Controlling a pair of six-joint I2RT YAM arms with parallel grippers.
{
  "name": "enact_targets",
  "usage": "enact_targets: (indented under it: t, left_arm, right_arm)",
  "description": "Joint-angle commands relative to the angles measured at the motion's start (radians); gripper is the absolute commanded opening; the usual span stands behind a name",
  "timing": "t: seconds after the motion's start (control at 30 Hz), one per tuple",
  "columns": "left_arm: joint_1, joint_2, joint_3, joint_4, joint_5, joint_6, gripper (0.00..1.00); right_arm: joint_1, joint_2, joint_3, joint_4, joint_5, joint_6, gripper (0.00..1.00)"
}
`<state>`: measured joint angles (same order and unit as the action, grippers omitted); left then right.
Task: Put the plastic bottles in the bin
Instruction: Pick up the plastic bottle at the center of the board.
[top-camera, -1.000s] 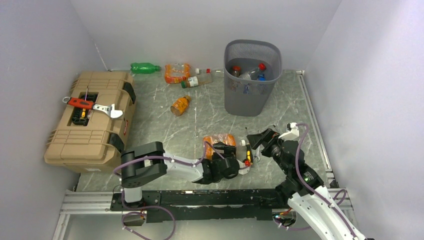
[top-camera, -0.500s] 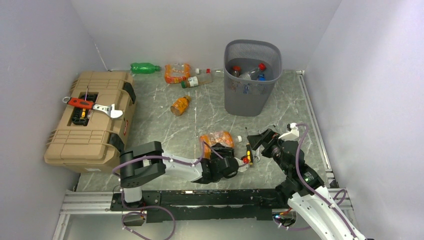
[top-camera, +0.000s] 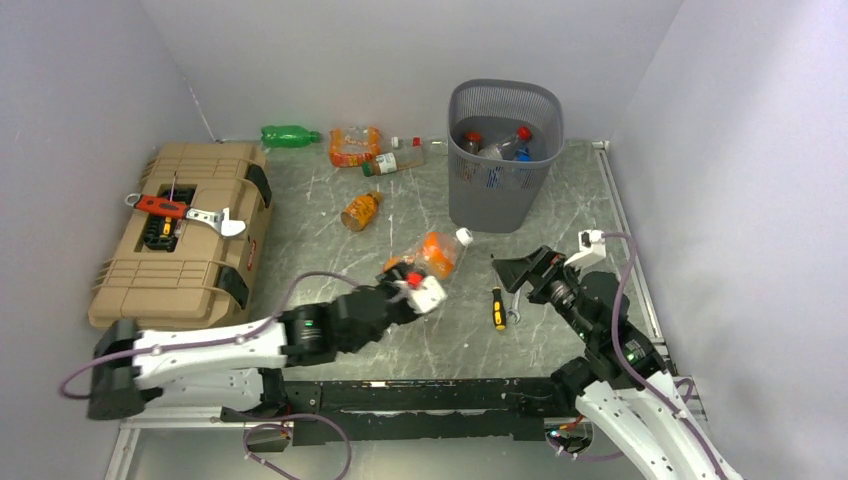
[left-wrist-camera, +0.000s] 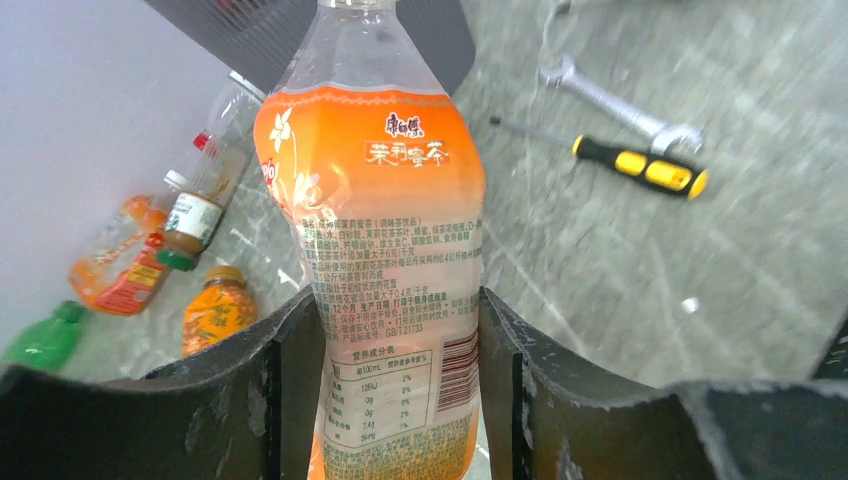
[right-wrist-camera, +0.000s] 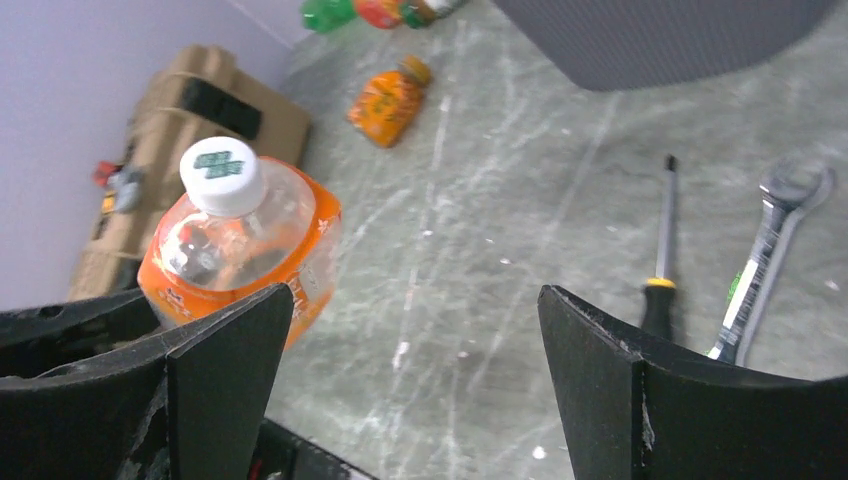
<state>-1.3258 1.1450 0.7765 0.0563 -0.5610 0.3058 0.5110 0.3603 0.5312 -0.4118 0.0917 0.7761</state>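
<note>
The left arm (top-camera: 200, 345) stretched, raised, from the near left toward the table's middle. The left gripper (top-camera: 415, 285) was clamped on the lower body of an orange-labelled bottle (top-camera: 437, 250). The right arm (top-camera: 610, 340) rose from the near right, and the right gripper (top-camera: 515, 270) pointed left, jaws spread wide, gripping nothing.

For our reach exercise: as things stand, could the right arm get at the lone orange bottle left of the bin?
Probably not easily. The right gripper is open and empty, but the left gripper holds a raised bottle close to its line toward the lone orange bottle.
</note>
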Motion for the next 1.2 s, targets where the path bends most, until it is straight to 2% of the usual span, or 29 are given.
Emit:
enact_targets:
  t: [0.0,0.1,0.2,0.33,0.43,0.6,0.77,0.93,1.17]
  left_arm:
    - [0.082,-0.238,-0.08,-0.011,0.23,-0.186,0.39]
    - [0.182,-0.409,-0.105,-0.043,0.427,-0.251,0.36]
    - [0.241,-0.534,-0.11,-0.055,0.565,-0.285,0.34]
    - [0.26,-0.613,-0.116,-0.051,0.69,-0.364,0.35]
    - [0.26,-0.626,-0.146,0.012,0.771,-0.44,0.35]
    - [0.261,-0.634,-0.208,0.147,0.809,-0.554,0.35]
    - [0.261,-0.633,-0.264,0.271,0.799,-0.675,0.33]
    - [0.26,-0.652,-0.328,0.399,0.791,-0.765,0.32]
    - [0.261,-0.642,-0.323,0.388,0.798,-0.777,0.32]
  right_arm:
    - [-0.002,0.06,0.163,0.044,-0.16,-0.068,0.99]
    - [-0.002,0.086,0.257,0.087,-0.26,-0.094,0.99]
    - [-0.002,0.121,0.311,0.194,-0.396,-0.09,1.0]
    - [-0.002,0.234,0.373,0.417,-0.619,-0.037,1.0]
    - [0.005,0.337,0.441,0.484,-0.692,-0.015,1.0]
    - [0.12,0.415,0.547,0.482,-0.619,-0.122,1.0]
    - [0.306,0.503,0.68,0.297,-0.502,-0.334,1.0]
    - [0.33,0.495,0.66,0.231,-0.422,-0.396,1.0]
    - [0.336,0.505,0.633,0.211,-0.397,-0.391,0.98]
